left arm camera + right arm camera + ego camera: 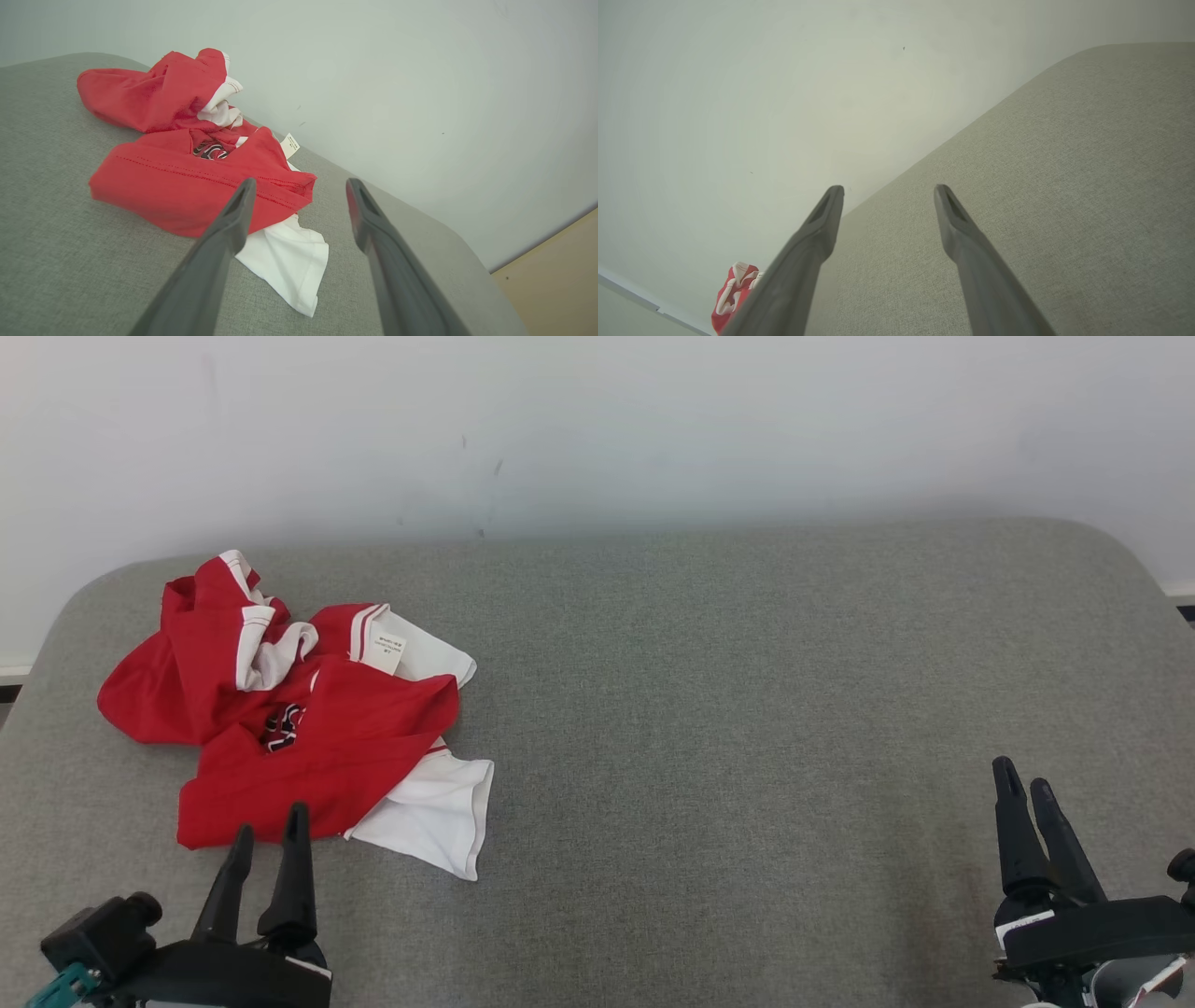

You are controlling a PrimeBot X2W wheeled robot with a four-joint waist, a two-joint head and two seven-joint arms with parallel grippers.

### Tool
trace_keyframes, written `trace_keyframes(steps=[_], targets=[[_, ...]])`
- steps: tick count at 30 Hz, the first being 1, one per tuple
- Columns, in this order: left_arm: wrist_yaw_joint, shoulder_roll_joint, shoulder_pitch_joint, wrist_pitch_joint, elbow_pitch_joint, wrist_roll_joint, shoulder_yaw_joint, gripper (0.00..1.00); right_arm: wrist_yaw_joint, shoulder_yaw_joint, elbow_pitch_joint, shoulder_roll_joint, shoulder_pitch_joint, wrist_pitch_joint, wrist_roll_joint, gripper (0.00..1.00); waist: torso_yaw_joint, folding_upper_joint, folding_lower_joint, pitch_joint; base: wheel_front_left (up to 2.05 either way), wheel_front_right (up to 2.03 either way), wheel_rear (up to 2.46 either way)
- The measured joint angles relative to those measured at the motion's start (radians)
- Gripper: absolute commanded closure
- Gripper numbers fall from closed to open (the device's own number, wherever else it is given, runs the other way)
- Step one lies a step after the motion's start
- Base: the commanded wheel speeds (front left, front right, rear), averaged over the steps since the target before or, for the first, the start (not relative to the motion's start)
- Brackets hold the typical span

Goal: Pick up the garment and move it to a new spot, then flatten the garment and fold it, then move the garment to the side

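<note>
The garment [308, 728] is a red and white shirt lying crumpled in a heap on the left part of the grey padded surface [747, 709]. A white label shows on its top and a white panel sticks out at its near right. My left gripper [271, 826] stands open just in front of the heap's near edge, holding nothing. In the left wrist view the garment [187, 186] lies right beyond the open left gripper [299, 186]. My right gripper [1022, 779] is open at the far right, well away from the shirt. The right wrist view has the right gripper [887, 191] open over bare fabric, with the garment [735, 289] small at the lower left.
A pale wall [597, 420] runs along the far edge of the grey surface. The surface has rounded far corners. A strip of tan floor [556, 275] lies past its edge in the left wrist view.
</note>
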Motion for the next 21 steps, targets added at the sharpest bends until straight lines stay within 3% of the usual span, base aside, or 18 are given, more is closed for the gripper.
trace_keyframes(steps=[21], targets=[[0.049, 0.029, 0.005, -0.077, -0.045, 0.288, -0.045, 0.00, -0.051, 0.091, -0.035, -0.046, -0.001, -0.076, -0.302, 0.00, -0.002, 0.0001, 0.0000, 0.001, 0.00, 0.00, 0.00]])
